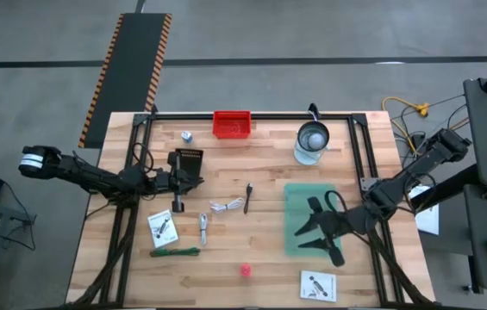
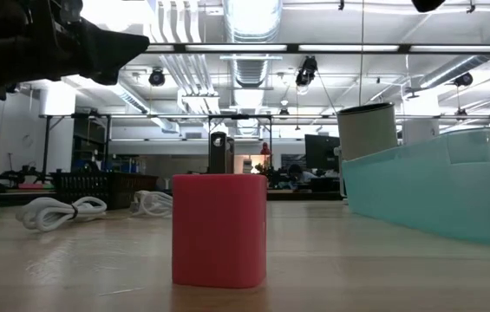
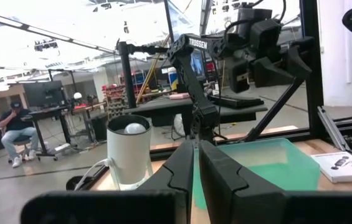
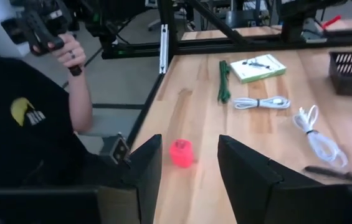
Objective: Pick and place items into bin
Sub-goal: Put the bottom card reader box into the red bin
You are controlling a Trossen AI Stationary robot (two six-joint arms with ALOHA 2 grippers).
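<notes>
Looking past our right claw (image 4: 188, 168), fingers apart and empty, we see the small pink block (image 4: 181, 153) just ahead on bare desk (image 4: 225, 124) near the edge, coiled cable (image 4: 318, 134) farther off; our left claw (image 3: 196, 168) is pressed together

Bare wood around pink block (image 1: 246, 270); green bin (image 1: 299, 200) and white card (image 1: 319, 285) nearby.
</notes>
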